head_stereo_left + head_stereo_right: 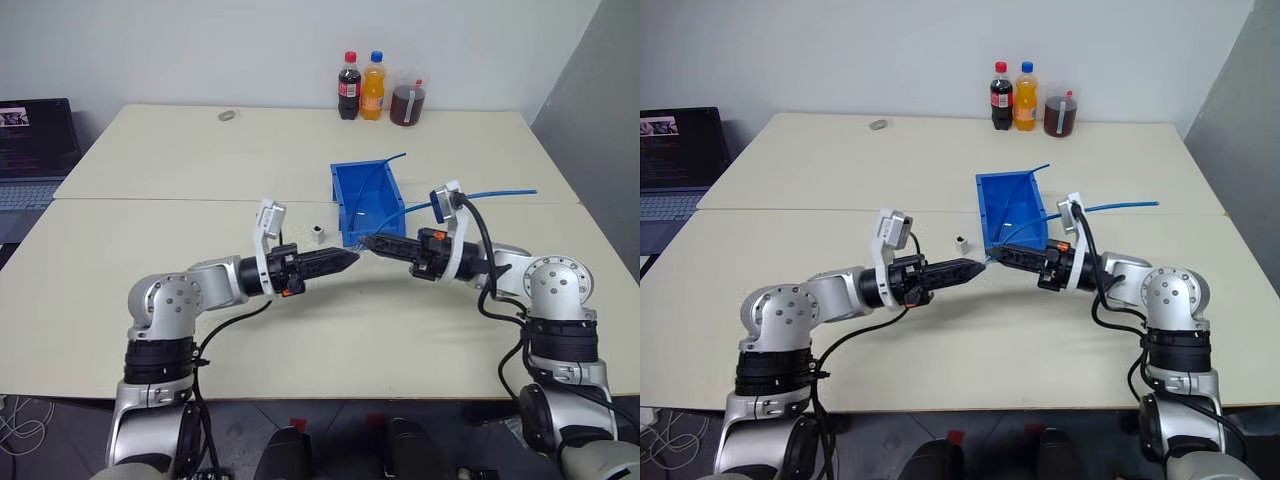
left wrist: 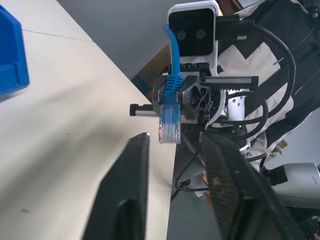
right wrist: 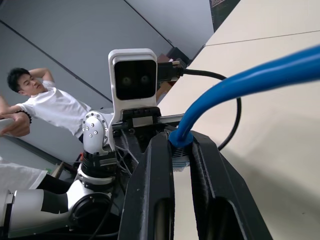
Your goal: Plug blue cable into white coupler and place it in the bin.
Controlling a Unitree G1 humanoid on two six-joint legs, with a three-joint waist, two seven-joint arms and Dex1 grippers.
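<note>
My two grippers meet tip to tip above the table, just in front of the blue bin [image 1: 352, 190]. The right gripper [image 1: 374, 243] is shut on the blue cable [image 1: 500, 193] just behind its clear plug [image 2: 169, 125], which sticks out past the fingers toward the left gripper. The cable trails off to the right over the table. My left gripper [image 1: 350, 258] stands open, level, its fingers [image 2: 127, 195] apart with nothing between them, the plug just beyond their tips. The white coupler [image 1: 317, 234] sits alone on the table, left of the bin and behind the left gripper.
A second blue cord [image 1: 378, 172] lies in the bin and pokes out over its back rim. Two bottles [image 1: 360, 86] and a cup [image 1: 407, 103] stand at the far edge, with a small grey object [image 1: 227, 116] nearby. A laptop [image 1: 35, 140] is far left. A person [image 3: 45, 107] sits behind me.
</note>
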